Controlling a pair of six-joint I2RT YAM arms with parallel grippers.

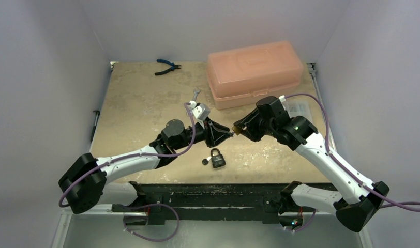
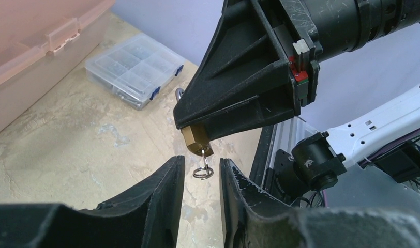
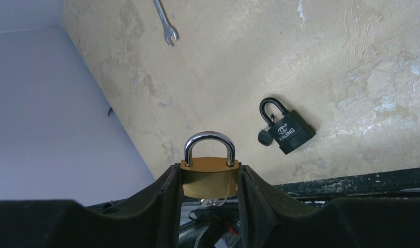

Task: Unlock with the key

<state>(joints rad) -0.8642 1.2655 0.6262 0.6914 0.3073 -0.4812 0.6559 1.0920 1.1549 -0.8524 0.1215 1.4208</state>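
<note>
Tabletop [image 1: 140,103] of mottled beige board fills the middle of the top view, boxed in by pale lilac walls [image 1: 197,26]. At centre, the right gripper [image 3: 208,171] clamps the brass padlock with a silver shackle [image 3: 208,178] by its sides. The small key with a wire ring [image 2: 203,168] juts from the lock's lower end, between the narrowly parted fingers of the left gripper [image 2: 201,170], touching neither.
</note>
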